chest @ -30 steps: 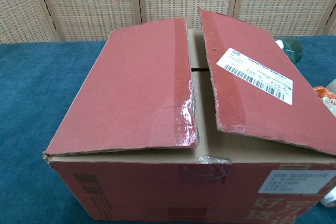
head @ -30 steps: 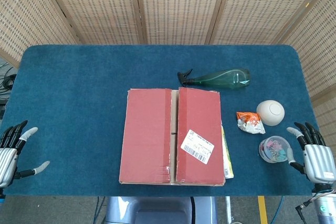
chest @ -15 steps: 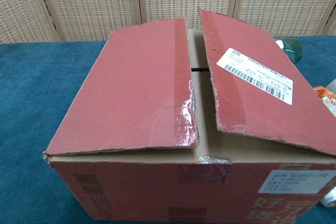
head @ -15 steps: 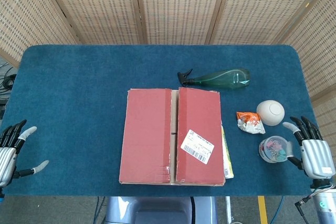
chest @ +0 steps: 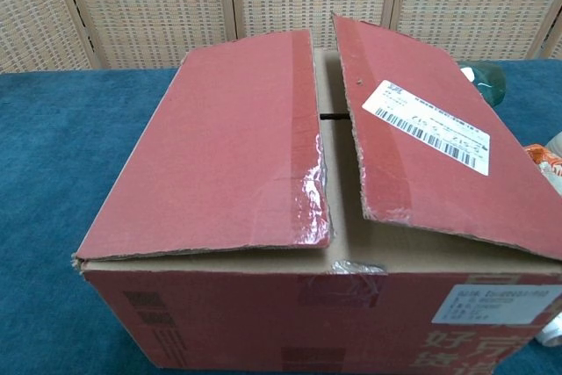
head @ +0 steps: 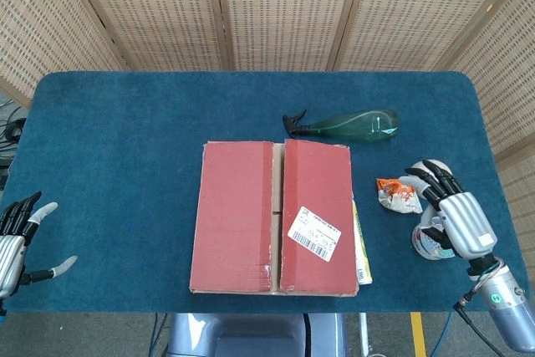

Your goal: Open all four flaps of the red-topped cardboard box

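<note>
Right hand (head: 458,216) newly over half-hidden jar (head: 427,240)

Box (head: 272,216) red-topped, white barcode label (head: 314,232); table (head: 125,148) blue; bottle (head: 347,125) green

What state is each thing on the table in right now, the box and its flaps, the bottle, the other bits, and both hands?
cardboard box: upright, both red flaps still down, slightly lifted at the seam.
shipping label: stuck on the right flap.
spray bottle: lying on its side.
snack packet: crumpled, lying flat.
clip jar: upright, partly hidden by the right hand.
left hand: fingers spread, holding nothing.
right hand: fingers partly closed, holding nothing.
</note>
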Robot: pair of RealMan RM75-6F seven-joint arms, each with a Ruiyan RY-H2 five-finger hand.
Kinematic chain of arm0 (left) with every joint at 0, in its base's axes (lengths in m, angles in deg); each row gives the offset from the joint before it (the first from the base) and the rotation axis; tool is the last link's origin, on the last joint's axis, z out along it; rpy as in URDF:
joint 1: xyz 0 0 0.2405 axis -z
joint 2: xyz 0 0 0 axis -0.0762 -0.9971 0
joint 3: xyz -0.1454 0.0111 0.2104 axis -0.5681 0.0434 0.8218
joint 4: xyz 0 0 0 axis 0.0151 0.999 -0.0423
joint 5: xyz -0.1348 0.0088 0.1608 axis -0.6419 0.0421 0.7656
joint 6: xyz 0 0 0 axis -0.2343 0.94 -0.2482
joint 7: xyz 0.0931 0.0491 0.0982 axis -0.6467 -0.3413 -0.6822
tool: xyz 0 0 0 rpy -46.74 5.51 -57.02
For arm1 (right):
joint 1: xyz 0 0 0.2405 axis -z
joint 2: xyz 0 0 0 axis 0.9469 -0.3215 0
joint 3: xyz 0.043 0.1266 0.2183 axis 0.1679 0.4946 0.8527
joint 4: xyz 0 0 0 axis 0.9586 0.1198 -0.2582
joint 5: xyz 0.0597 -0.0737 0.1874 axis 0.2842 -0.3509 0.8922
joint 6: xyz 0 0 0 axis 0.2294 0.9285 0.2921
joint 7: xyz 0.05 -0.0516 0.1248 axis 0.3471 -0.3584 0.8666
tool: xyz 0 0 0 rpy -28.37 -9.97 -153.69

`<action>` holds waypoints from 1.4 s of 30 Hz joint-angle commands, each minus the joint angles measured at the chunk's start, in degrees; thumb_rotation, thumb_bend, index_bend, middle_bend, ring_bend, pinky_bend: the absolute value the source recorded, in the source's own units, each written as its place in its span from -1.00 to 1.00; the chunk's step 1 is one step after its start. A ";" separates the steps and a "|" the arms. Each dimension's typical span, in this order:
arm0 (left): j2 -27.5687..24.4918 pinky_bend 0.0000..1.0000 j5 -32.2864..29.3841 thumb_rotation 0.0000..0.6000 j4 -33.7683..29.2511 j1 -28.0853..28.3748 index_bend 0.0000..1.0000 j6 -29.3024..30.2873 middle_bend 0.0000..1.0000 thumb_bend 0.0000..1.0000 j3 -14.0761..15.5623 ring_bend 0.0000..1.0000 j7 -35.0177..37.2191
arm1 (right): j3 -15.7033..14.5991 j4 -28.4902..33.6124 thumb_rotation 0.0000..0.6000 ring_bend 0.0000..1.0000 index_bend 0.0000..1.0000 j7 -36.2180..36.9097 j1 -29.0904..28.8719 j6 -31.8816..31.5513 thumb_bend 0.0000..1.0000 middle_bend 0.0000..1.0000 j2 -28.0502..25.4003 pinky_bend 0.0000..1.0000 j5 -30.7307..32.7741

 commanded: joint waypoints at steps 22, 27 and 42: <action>0.00 -1.00 -1.54 0.32 -0.71 0.28 -0.72 -1.22 -1.00 -0.67 -0.33 -1.00 -1.68 | 0.38 2.75 1.00 -0.91 -0.45 8.53 -17.78 9.20 1.00 -0.44 0.30 -0.79 -11.87; 0.16 -1.00 -1.93 0.32 -0.77 0.30 -0.71 -1.64 -1.00 -0.67 -0.24 -1.00 -2.00 | 0.33 3.75 1.00 -0.91 -0.45 7.65 -21.73 13.51 1.00 -0.44 0.75 -0.79 -12.27; 0.59 -1.00 -3.50 0.33 -0.08 0.42 -0.70 -2.78 -1.00 -0.67 -0.45 -1.00 -1.86 | -0.16 3.77 1.00 -0.91 -0.45 4.65 -29.35 21.60 1.00 -0.44 3.30 -0.79 -9.50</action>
